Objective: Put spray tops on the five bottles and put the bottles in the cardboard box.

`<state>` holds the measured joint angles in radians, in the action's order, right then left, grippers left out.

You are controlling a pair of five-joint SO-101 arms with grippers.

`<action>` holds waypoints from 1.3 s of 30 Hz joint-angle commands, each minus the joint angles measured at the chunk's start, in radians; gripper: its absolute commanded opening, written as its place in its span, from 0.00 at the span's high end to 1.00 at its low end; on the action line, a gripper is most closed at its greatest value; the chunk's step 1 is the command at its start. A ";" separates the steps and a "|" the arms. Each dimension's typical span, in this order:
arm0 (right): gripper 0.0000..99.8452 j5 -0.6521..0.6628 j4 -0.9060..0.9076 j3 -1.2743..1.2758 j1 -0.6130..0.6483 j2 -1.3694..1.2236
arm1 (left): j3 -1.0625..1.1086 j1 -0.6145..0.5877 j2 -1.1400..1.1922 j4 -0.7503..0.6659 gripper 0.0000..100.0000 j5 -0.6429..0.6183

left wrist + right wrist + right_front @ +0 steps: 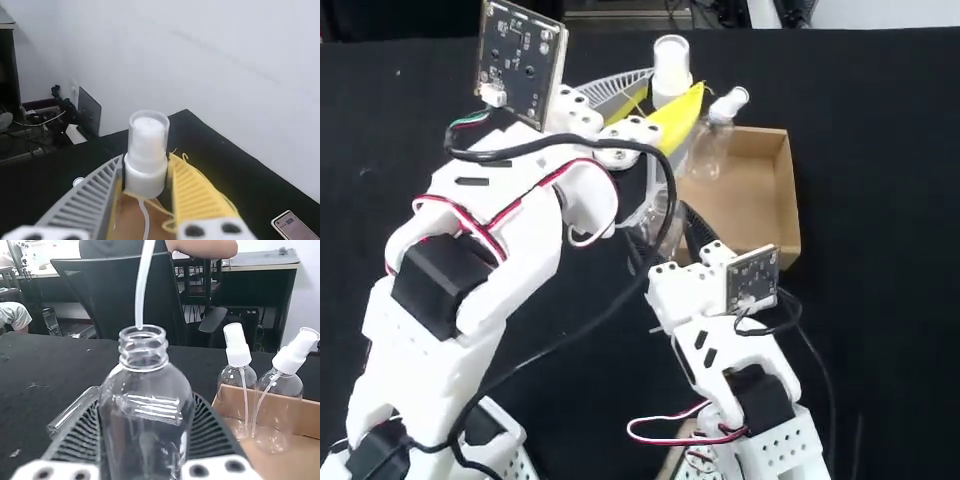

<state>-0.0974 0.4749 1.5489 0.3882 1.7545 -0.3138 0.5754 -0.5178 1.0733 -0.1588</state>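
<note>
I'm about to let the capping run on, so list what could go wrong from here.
1. The dip tube hangs curved with its end at the rim of the open bottle; it may catch there and buckle outside instead of entering.
2. The left fingers pinch the spray top only by its collar, so pressing down could tilt it.
3. The smooth bottle might twist in the right fingers under that push.

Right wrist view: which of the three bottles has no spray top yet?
The bottle in the right gripper: its neck is open, with a tube hanging just above it. The two bottles in the box wear white tops.
</note>
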 commanded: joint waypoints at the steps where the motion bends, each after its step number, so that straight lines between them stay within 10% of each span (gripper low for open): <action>1: 0.99 0.012 0.003 -0.007 0.003 0.021 | -0.002 0.010 -0.006 0.006 0.97 -0.005; 39: 0.99 0.012 0.003 -0.008 0.003 0.022 | -0.019 0.076 -0.006 0.003 0.97 -0.003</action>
<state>-0.0974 0.4749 1.5489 0.3882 1.7545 -0.3122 0.6414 -0.5178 1.0733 -0.1573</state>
